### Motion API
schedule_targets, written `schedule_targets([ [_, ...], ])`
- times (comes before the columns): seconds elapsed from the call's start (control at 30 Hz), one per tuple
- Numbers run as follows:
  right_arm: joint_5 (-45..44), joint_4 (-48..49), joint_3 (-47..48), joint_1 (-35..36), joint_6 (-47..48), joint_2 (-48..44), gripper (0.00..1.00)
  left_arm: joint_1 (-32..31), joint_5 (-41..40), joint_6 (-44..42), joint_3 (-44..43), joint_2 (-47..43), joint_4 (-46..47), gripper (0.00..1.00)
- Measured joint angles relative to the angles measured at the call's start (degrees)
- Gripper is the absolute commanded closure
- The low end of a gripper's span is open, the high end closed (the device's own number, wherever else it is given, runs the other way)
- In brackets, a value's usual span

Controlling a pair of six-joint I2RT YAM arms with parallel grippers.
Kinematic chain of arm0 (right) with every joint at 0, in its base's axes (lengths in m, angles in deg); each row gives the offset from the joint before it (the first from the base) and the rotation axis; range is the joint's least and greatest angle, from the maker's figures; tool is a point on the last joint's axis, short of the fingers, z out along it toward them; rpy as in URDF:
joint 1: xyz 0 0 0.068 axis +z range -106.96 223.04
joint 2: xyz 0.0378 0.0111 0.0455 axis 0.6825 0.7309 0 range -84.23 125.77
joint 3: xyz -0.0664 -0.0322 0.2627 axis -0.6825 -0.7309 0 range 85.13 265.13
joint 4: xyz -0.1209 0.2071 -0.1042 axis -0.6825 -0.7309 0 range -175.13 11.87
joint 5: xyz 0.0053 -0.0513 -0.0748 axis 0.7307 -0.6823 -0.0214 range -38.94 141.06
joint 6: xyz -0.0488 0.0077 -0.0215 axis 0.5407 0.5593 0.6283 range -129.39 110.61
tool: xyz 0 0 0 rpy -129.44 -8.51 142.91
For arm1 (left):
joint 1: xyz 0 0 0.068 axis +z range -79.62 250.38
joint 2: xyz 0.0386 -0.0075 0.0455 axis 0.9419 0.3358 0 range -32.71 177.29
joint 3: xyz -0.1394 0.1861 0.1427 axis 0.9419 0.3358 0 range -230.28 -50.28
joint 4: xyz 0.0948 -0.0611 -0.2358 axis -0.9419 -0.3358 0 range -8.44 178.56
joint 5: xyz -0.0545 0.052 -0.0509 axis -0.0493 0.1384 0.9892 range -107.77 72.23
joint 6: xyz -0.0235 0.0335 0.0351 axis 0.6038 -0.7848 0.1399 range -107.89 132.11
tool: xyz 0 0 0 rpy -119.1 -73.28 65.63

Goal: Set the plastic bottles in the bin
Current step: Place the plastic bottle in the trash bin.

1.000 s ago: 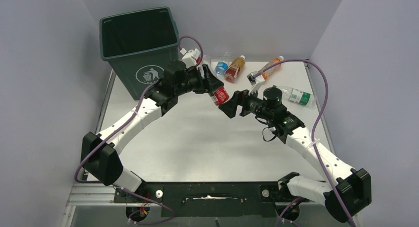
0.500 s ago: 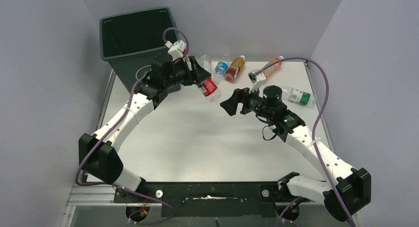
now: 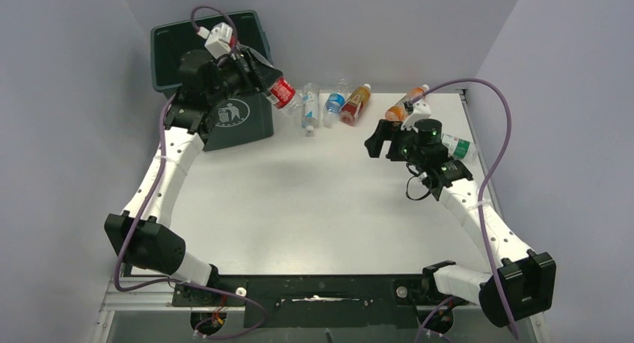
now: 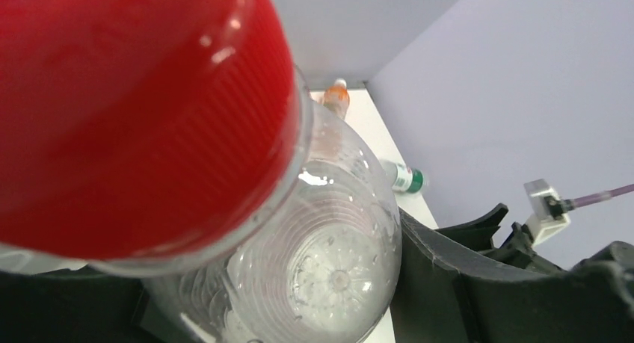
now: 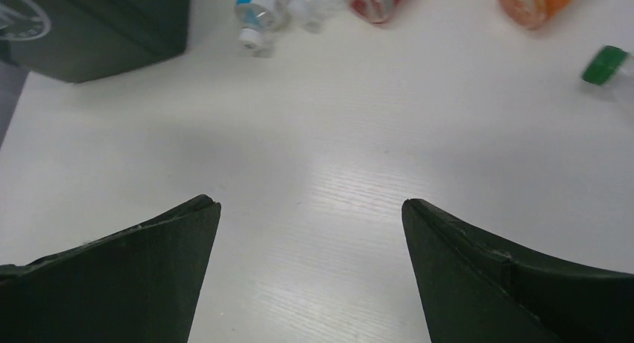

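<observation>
Now | left gripper [image 3: 262, 75] is pinching a red-labelled clear plastic bottle [image 3: 282, 93] beside the dark green square plastic bin [image 3: 250, 122], far-left corner of the white table [image 3: 299, 208], likely for dropping in | right gripper [image 3: 377, 143] is hovering spread wide near the far-right corner, apparently readying for another.

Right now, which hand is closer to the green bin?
Left. The left hand holds a bottle right by the bin; the right hand hovers far across the table.
</observation>
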Motion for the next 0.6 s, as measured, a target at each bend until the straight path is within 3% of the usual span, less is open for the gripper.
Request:
schedule_targets([
  [0.3,-12.83,-7.34,5.31,-5.81,0.66,7.58,0.02,11.39,5.42,1.57,-5.25,0.09,0.63,0.52],
  [0.6,-15.21,-8.57,6.36,-16.35,1.36,12.28,0.02,19.12,10.64,6.12,-8.46,2.91,5.9,0.52],
])
